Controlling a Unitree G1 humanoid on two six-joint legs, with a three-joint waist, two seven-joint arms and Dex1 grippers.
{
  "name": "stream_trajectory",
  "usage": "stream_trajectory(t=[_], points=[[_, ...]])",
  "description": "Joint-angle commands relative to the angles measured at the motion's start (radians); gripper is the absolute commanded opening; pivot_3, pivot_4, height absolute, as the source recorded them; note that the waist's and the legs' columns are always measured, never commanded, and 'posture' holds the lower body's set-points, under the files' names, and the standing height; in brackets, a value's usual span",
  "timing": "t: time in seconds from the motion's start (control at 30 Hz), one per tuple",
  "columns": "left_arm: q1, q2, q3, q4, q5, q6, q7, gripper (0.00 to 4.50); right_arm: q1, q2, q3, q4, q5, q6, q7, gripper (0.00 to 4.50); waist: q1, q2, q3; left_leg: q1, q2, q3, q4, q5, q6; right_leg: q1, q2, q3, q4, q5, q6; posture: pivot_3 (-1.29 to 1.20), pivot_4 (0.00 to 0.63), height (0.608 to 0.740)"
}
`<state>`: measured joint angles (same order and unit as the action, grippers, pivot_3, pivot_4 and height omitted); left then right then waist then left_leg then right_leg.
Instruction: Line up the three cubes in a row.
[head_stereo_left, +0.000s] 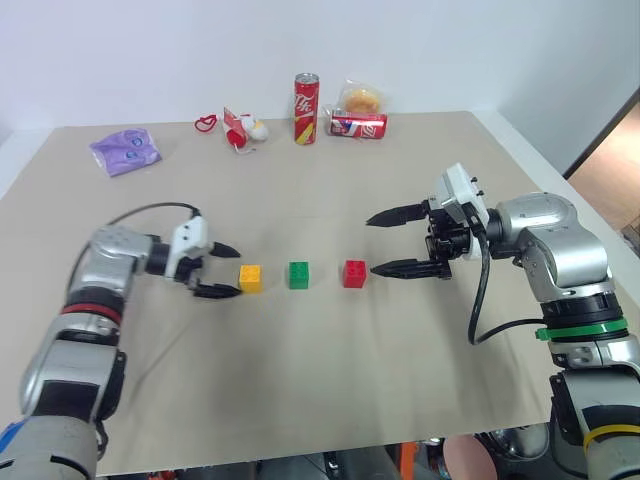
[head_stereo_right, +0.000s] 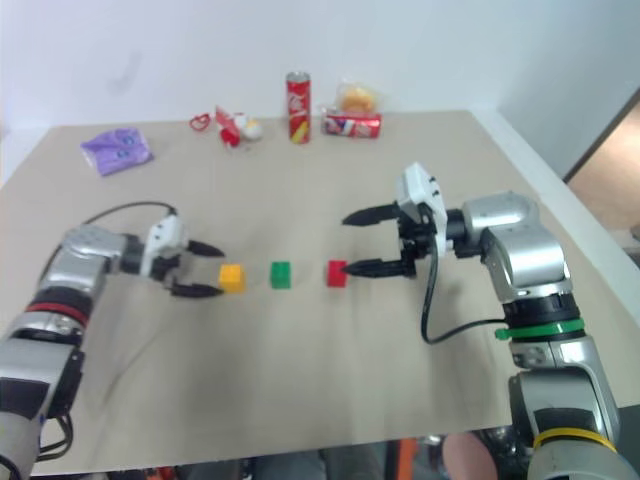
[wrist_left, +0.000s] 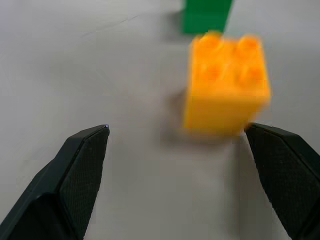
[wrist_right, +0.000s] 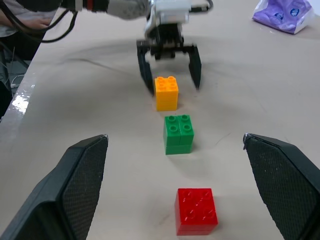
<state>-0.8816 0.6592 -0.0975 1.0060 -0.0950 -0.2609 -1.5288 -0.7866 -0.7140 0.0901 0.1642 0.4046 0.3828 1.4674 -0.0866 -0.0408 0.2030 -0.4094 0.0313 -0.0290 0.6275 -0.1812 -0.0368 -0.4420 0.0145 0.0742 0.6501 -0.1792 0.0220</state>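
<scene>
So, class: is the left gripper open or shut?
Open: the left gripper has its fingers spread, and the yellow cube stands free beside them.

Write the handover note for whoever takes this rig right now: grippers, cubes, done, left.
Left gripper: open, holding nothing, right beside the yellow cube.
Right gripper: open, holding nothing, raised well above the table.
Cubes: yellow, green cube and red stand apart in a row on the table, green in the middle.
Done: the row looks formed.
Left: probably only to draw both arms away without nudging the end cubes.
</scene>
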Motion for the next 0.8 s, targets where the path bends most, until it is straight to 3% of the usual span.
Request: stream_trajectory(t=[0.03,0.27,0.43,0.63,0.8], points=[[0.039,0.07,0.034,-0.074,-0.029,0.051,-0.062,4.47,-0.058,0.012,0.011,0.03,-0.009,-0.032,0.027,4.5,0.001,0.0,0.0,0.0,0.0,0.001,0.0,0.0,0.0,0.0,0.0,0.0,0.0,-0.001,-0.002,0.0,0.15,0.74],[0.181,0.215,0.084,-0.293,-0.124,0.229,-0.079,4.47,-0.113,0.043,0.028,0.1,-0.025,-0.067,0.05,4.5,0.004,0.0,0.0,-0.001,0.0,0.0,-0.002,0.0,-0.001,-0.001,-0.001,0.0,0.0,-0.003,-0.003,0.0,0.15,0.74],[0.275,0.224,0.211,-0.442,-0.195,0.353,0.082,4.47,-0.123,0.069,0.029,0.118,-0.034,-0.086,0.039,4.5,0.007,0.0,0.0,-0.001,0.0,0.0,-0.002,0.0,-0.001,-0.001,-0.002,-0.001,0.0,-0.004,-0.005,0.0,0.15,0.74],[0.493,0.064,0.426,-0.829,-0.268,0.603,0.598,4.47,-0.093,0.1,-0.028,0.137,-0.06,-0.116,-0.108,4.5,0.01,0.0,0.0,0.0,0.0,0.001,-0.003,0.0,-0.001,-0.001,-0.003,-0.001,0.0,-0.003,-0.003,0.0,0.15,0.74],[0.683,-0.127,0.525,-1.177,-0.318,0.755,0.922,4.47,-0.026,0.137,-0.143,0.143,-0.066,-0.105,-0.374,4.5,0.012,-0.001,0.0,0.0,0.0,0.0,-0.003,-0.001,-0.001,0.0,-0.003,-0.001,-0.001,-0.002,0.0,0.0,0.15,0.74]])
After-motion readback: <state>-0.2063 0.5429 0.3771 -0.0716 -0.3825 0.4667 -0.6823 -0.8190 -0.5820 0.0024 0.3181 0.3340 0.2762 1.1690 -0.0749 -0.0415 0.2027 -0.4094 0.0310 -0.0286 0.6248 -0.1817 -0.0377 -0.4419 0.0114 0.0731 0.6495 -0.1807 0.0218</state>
